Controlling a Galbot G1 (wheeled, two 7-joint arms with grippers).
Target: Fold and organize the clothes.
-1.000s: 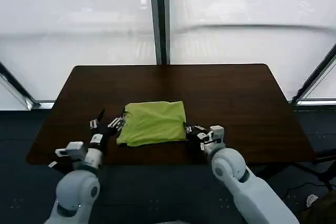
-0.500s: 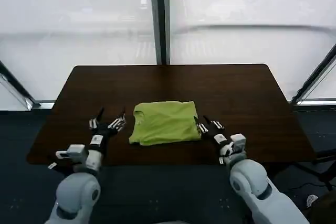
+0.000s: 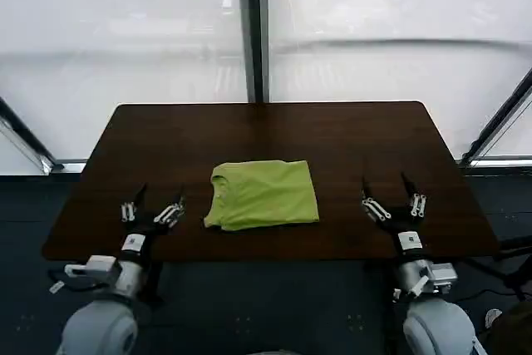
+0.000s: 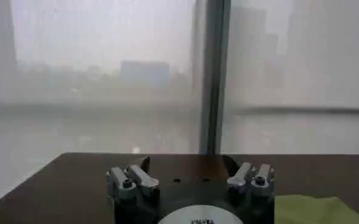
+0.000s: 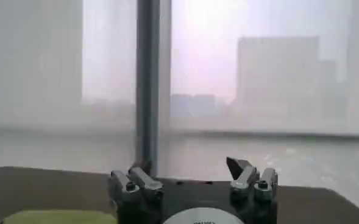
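Observation:
The clothes, a lime yellow-green T-shirt (image 3: 263, 194), lie folded into a compact rectangle on the dark brown table (image 3: 349, 143), near its front middle. A corner of the shirt (image 4: 313, 210) shows beside the left gripper in the left wrist view, and another edge of the shirt (image 5: 57, 217) in the right wrist view. My left gripper (image 3: 152, 202) hovers open over the front left of the table, apart from the shirt. My right gripper (image 3: 393, 195) is open at the front right, also apart from it. Nothing sits between the fingers of the left gripper (image 4: 190, 176) or the right gripper (image 5: 191, 176).
The table's front edge (image 3: 266, 255) runs just below both grippers. Behind the table stand large frosted windows with a dark vertical post (image 3: 252, 31). Bare tabletop lies all round the shirt.
My right gripper let go of the shirt's right edge and drew back to the right. The left gripper pulled back toward the front left. The shirt shifted slightly right, then stayed.

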